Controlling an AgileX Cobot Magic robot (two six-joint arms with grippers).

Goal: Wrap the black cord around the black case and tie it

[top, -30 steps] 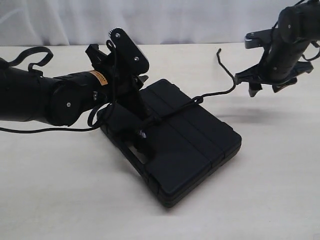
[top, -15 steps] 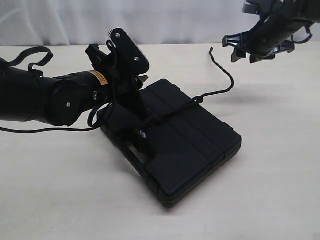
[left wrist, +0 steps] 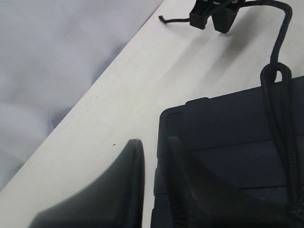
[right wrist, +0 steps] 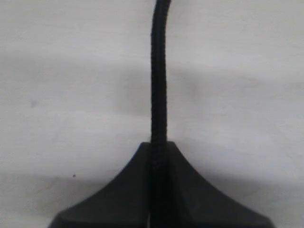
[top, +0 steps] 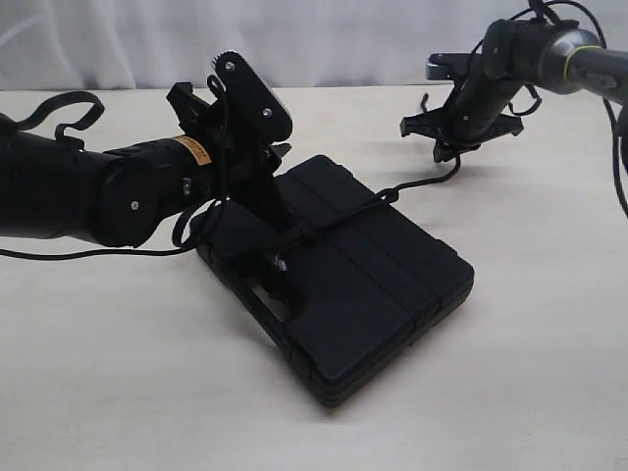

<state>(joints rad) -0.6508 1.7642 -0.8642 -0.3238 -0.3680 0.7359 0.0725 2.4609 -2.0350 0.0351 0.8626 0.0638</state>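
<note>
the cord [top: 339, 221] lies in one line across the top of the case [top: 373, 285], from the end under the left gripper [top: 278, 257] to the far edge. there it makes a small loop [left wrist: 275, 76] at the rim. past the loop it leaves the case, curves over the table [top: 147, 392] and rises to the right gripper [top: 444, 149]. a short free end sticks out beyond that gripper.

the right wrist view shows the cord [right wrist: 159, 71] running straight into the right gripper [right wrist: 159, 148], whose fingers are pressed together on it. this gripper hangs above the table, well apart from the case, at the far right.

the case lies flat on the table, turned at an angle, one corner toward the camera. the left gripper hangs in the air above it. in the left wrist view its fingers [left wrist: 121, 194] stand a narrow gap apart, with the edge of the case [left wrist: 223, 133] showing in the gap and the cord [left wrist: 281, 123] passing well to the right of the fingers. they clamp neither the case nor the cord.

a white cloth [top: 343, 39] hangs behind the table.
</note>
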